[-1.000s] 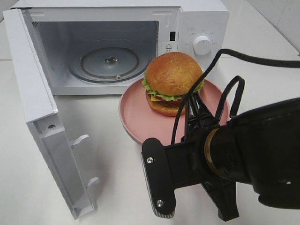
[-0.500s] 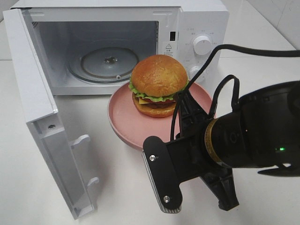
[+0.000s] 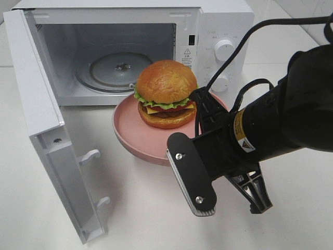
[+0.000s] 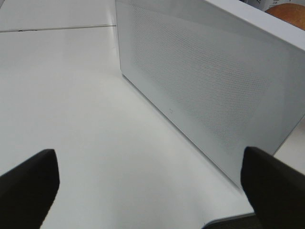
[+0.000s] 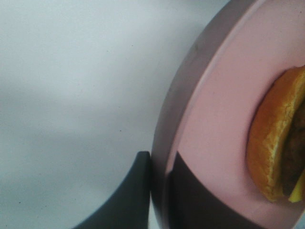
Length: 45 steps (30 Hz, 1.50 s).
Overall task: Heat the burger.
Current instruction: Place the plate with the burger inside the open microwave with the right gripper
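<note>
A white table (image 3: 156, 219) carries everything. On it stands a white microwave (image 3: 223, 21), and its door (image 3: 36, 104) is swung fully open on the left of the exterior view, showing the glass turntable (image 3: 122, 70) inside. The right arm (image 3: 281, 120), black and bulky, reaches in from the right of that view and fills the foreground.

Just in front of the oven's opening is a round pink plate (image 3: 135, 133); whether it rests on the table or is lifted off it cannot be told. The burger (image 3: 166, 91) sits on this plate, outside the oven, upright, with its glossy bun on top and lettuce, cheese and tomato showing at the side.

The right gripper (image 5: 159, 164) pinches the plate's rim, one finger (image 5: 138, 191) outside it and the other on the inner face. The left gripper (image 4: 150, 191) has its jaws wide apart and holds nothing, hovering over bare table beside the door's outer face.

Two round knobs (image 3: 225, 49) sit on the microwave's control panel.
</note>
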Motion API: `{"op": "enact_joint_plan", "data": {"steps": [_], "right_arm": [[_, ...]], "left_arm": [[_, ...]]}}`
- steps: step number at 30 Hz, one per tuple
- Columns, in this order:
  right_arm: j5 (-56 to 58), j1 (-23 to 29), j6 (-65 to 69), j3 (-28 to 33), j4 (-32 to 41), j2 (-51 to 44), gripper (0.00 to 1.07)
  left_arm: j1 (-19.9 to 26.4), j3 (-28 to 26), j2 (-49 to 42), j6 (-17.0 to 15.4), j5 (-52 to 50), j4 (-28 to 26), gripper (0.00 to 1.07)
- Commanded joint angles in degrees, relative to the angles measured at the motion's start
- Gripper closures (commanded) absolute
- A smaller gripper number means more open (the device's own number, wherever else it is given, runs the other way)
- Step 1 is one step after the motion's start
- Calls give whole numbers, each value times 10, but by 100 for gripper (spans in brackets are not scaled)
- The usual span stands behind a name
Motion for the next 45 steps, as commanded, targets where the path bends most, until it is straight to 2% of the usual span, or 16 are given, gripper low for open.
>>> {"op": "enact_joint_plan", "data": {"steps": [1, 2, 8, 10, 13, 18, 39, 45], "right_arm": [[-37, -21, -99, -17, 46, -13, 107], [-37, -32, -138, -22, 77, -13, 107], [-44, -60, -215, -30, 131, -13, 107], [-48, -78, -301, -30, 190, -13, 107], [-48, -83, -323, -30, 205, -13, 107], [-48, -101, -435, -30, 294, -13, 107], [-77, -97, -421, -30, 264, -13, 107], [-91, -80, -373, -32, 224, -8, 107]], "left_arm": [[-3, 2, -8, -5, -6, -1, 11], [-3, 2, -8, -5, -6, -1, 11], [-3, 2, -8, -5, -6, -1, 11], [-3, 2, -8, -5, -6, -1, 11], [-3, 2, -8, -5, -6, -1, 11], [-3, 2, -8, -5, -6, -1, 11], [-3, 2, -8, -5, -6, -1, 11], [-3, 2, -8, -5, -6, -1, 11]]}}
